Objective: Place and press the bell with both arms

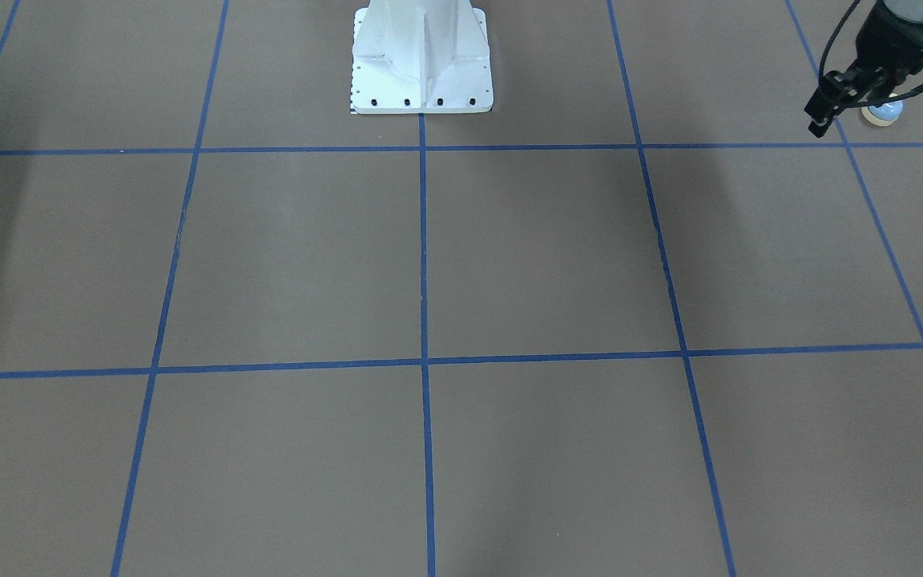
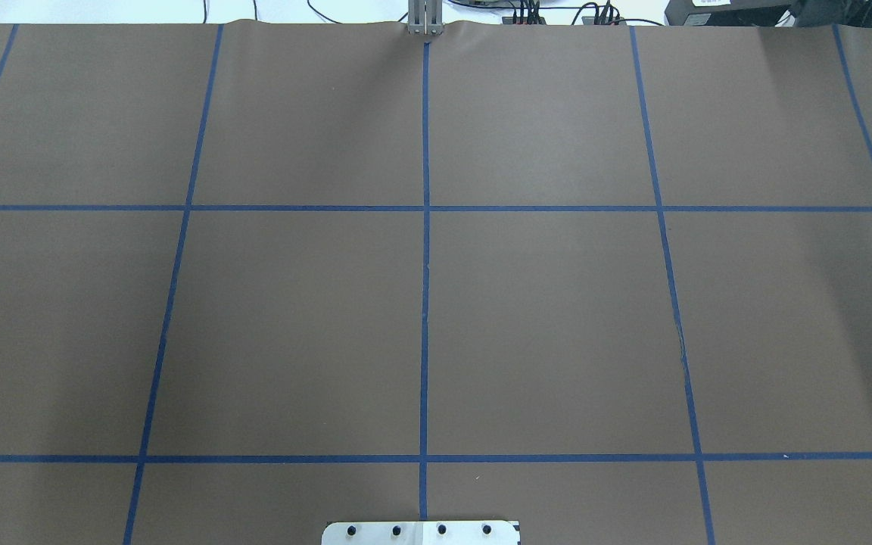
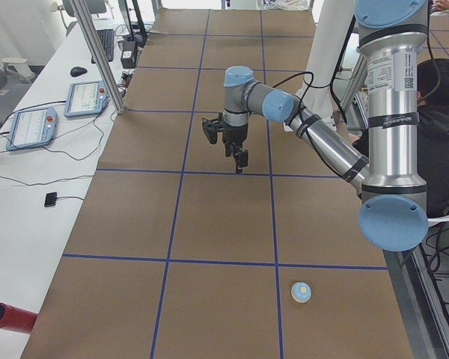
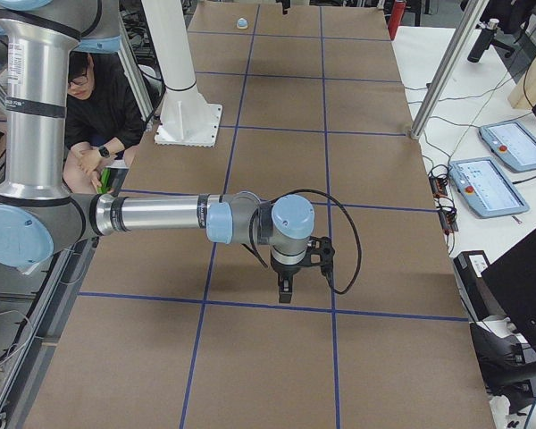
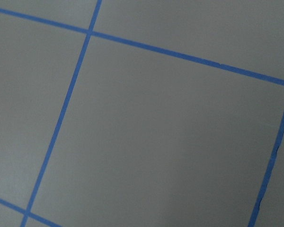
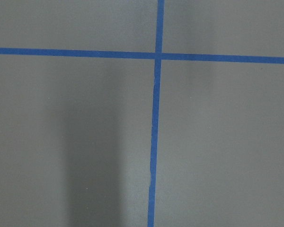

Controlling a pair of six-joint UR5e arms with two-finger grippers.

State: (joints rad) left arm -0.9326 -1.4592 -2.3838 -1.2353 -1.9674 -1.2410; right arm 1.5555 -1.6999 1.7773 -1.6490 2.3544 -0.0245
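The bell (image 1: 884, 114) is light blue with a cream button and stands on the brown table near the robot's side, at its left end. It also shows in the exterior left view (image 3: 301, 292) and, tiny, in the exterior right view (image 4: 241, 22). My left gripper (image 1: 882, 100) hangs high above the table, open and empty, apart from the bell; it shows in the exterior left view too (image 3: 226, 149). My right gripper (image 4: 286, 286) hangs over the table's other end. It shows only in the exterior right view, and it is open. Both wrist views show only table.
The white pedestal base (image 1: 421, 72) stands at the middle of the robot's edge. Blue tape lines grid the table. A red cylinder (image 3: 7, 318) and teach pendants (image 3: 86, 97) lie on the side bench. A seated person (image 4: 98, 98) is behind the robot.
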